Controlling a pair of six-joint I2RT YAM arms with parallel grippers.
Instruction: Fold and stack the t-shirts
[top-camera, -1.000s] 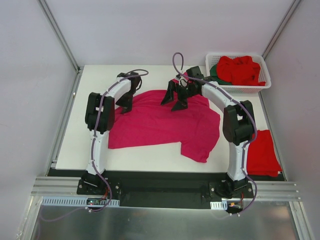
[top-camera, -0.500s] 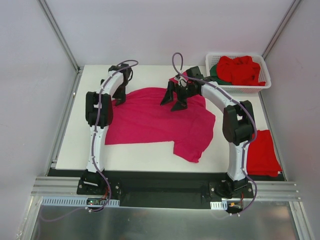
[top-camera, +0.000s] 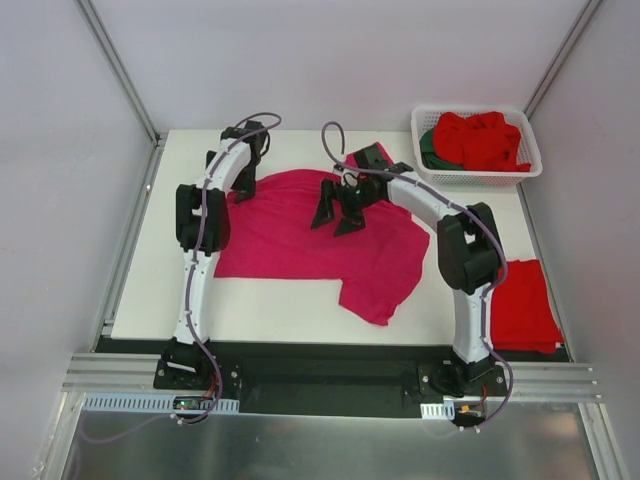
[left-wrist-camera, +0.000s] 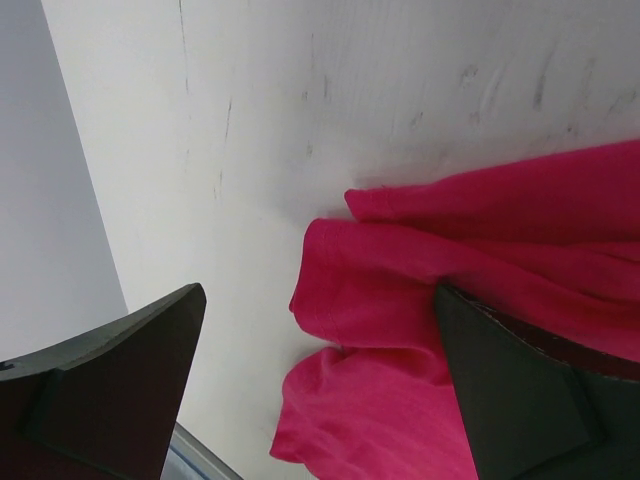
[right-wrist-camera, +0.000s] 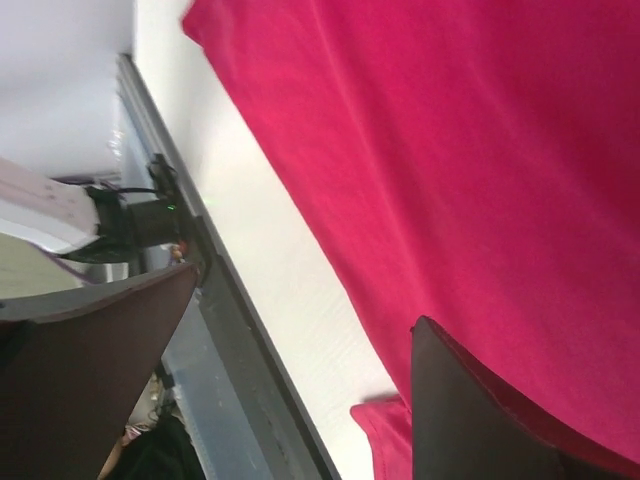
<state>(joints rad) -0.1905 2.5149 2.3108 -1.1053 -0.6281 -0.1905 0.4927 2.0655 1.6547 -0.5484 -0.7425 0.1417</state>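
Observation:
A magenta-pink t-shirt (top-camera: 300, 235) lies spread on the white table (top-camera: 290, 305), one sleeve hanging toward the front right. My left gripper (top-camera: 242, 186) is open over the shirt's far left corner; in the left wrist view (left-wrist-camera: 320, 395) the bunched pink edge (left-wrist-camera: 400, 300) lies between the wide-spread fingers (left-wrist-camera: 110, 390). My right gripper (top-camera: 336, 212) is open over the shirt's far middle; in the right wrist view (right-wrist-camera: 300, 390) one of the fingers (right-wrist-camera: 500, 420) rests against the pink cloth (right-wrist-camera: 450, 150). A folded red t-shirt (top-camera: 524, 305) lies at the right.
A white slotted basket (top-camera: 478, 177) at the far right holds crumpled red shirts (top-camera: 482, 138) and a dark green one (top-camera: 432, 150). White walls with metal rails enclose the table. A black base strip (top-camera: 330, 350) runs along the near edge.
The left gripper moved farther away and left along the shirt's corner. The right gripper moved left. The pink shirt shifted left and back, and its front edge lies straighter.

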